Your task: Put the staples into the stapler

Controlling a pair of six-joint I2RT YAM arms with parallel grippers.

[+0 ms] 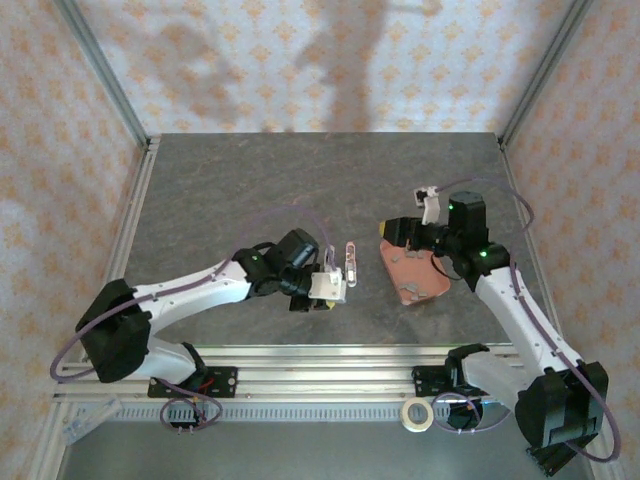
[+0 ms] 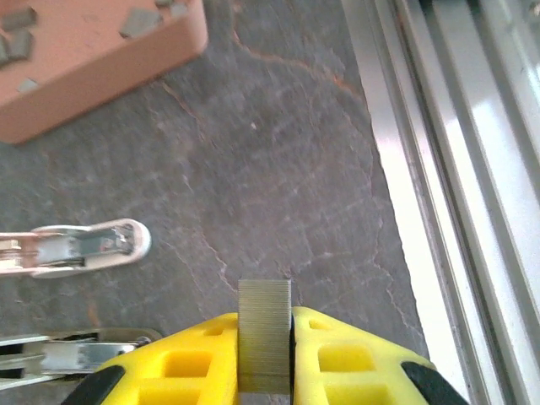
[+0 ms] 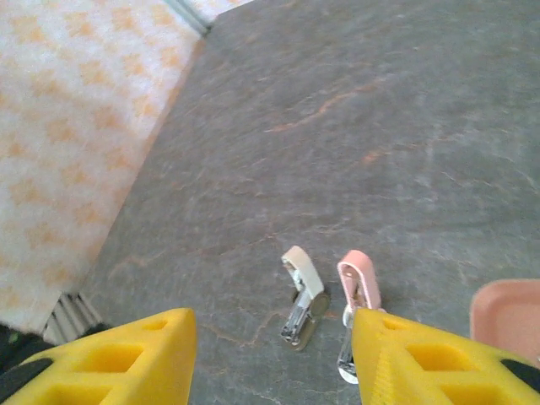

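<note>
One strip of staples [image 2: 264,299] stands upright, clamped between the yellow fingers [image 2: 342,354] of the left pincer [image 2: 264,333], which is closed tight on it well above the grey tabletop [image 1: 250,190]. More loose strips [image 2: 139,21] lie scattered in the salmon-pink tray [image 2: 101,72] farther off. Two staplers lie on the tabletop between the left pincer [image 1: 330,288] and the tray [image 1: 415,290]. They are side by side, one beige and one pink, with their silvery metal channels showing. The right pincer [image 3: 272,342] hangs over the staplers with its yellow fingers [image 3: 126,354] well apart and nothing between them. A corner of the tray [image 3: 510,316] sits beside it.
</note>
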